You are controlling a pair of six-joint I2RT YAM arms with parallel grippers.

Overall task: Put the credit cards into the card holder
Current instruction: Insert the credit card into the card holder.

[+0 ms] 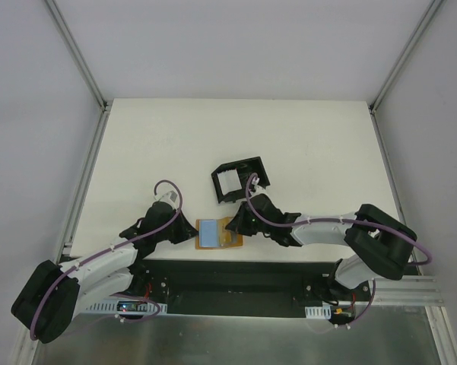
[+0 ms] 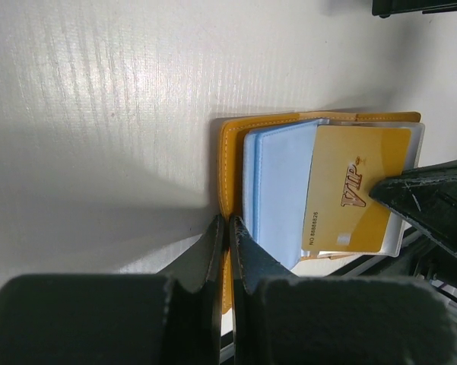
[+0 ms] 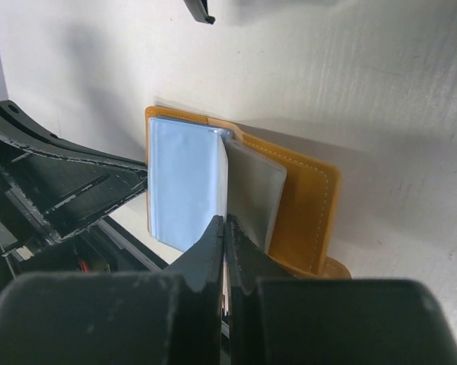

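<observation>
Down in the lower middle of the top view, both arms meet over the open wallet (image 1: 230,237) on the white table (image 1: 160,144). The left gripper (image 1: 185,228) comes in from the left, and the left wrist view shows its jaws pressed together on the wallet's orange edge, a strip of that leather showing between the fingers (image 2: 213,251).

The right gripper (image 1: 236,224) reaches in from the right. Its jaws are closed too, tips together right at the seam where the light blue sleeve (image 3: 182,182) meets a greyish clear sleeve (image 3: 255,194) that stands up from the wallet. Whether anything is pinched between them, I cannot tell.

The left wrist view has the prize: a gold card (image 2: 350,182) marked VIP, lying across the blue sleeves in the centre right of the frame, with the dark tip of the right gripper (image 2: 433,205) on its right edge.

A container sits in the middle of the top view, just above the wallet and apart from it. It is a black open box, tilted, with a white ridged insert (image 1: 228,181) along its left side.
</observation>
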